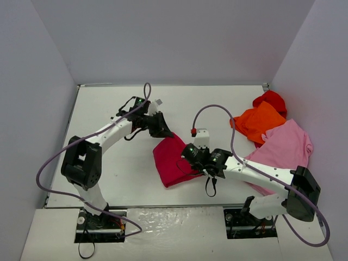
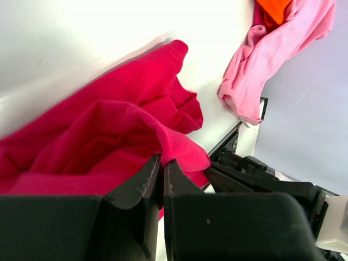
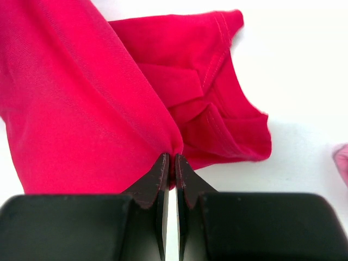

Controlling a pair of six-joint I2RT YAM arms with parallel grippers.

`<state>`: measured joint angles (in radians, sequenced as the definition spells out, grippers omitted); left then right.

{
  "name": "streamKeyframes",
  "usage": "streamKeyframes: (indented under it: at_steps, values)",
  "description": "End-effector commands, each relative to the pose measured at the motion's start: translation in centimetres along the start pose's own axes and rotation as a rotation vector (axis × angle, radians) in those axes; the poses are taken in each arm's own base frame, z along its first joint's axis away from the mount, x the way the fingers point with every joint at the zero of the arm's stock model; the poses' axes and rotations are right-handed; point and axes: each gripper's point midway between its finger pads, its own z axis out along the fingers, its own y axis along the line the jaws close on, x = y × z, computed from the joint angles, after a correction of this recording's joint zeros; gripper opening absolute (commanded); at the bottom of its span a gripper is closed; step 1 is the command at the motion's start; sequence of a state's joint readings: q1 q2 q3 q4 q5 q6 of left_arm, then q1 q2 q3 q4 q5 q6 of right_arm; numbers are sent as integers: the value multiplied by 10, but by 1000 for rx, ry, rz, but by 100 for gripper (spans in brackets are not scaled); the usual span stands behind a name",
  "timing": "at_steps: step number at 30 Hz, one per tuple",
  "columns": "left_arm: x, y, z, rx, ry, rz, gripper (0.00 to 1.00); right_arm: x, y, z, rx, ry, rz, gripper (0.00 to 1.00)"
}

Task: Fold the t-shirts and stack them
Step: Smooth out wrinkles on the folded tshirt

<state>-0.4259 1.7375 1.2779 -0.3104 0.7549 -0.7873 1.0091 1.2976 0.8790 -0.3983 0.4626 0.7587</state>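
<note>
Both grippers were pinching the crimson shirt [image 1: 169, 163], which lay bunched in the middle. The left gripper [image 1: 163, 130] held its far corner and the right gripper [image 1: 190, 153] its right edge. I judged it half-folded at best. The orange shirt [image 1: 261, 122], red shirt [image 1: 271, 100] and pink shirt [image 1: 285, 144] lay heaped on the right, unfolded, with nothing stacked.

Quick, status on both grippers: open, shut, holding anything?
Left gripper: shut, pinching the crimson t-shirt.
Right gripper: shut, pinching another part of the same crimson t-shirt.
</note>
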Motion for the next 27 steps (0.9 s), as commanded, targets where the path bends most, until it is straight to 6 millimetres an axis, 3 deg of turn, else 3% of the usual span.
streamKeyframes:
  at_steps: [1,13,17,24,27]
  values:
    - [-27,-24,-4,22,-54,55,0,-12,-32,-4,155,-50,-2,0]
    - [-39,-31,13,50,-38,44,0,7,-88,-23,355,-30,45,0]
    - [-45,-35,20,69,-42,38,0,5,-109,-29,444,-68,69,0]
    - [-64,-63,25,126,-78,81,0,-2,-128,-25,517,-102,121,0]
    - [-63,-59,28,118,-82,81,0,-2,-135,-21,544,-99,124,0]
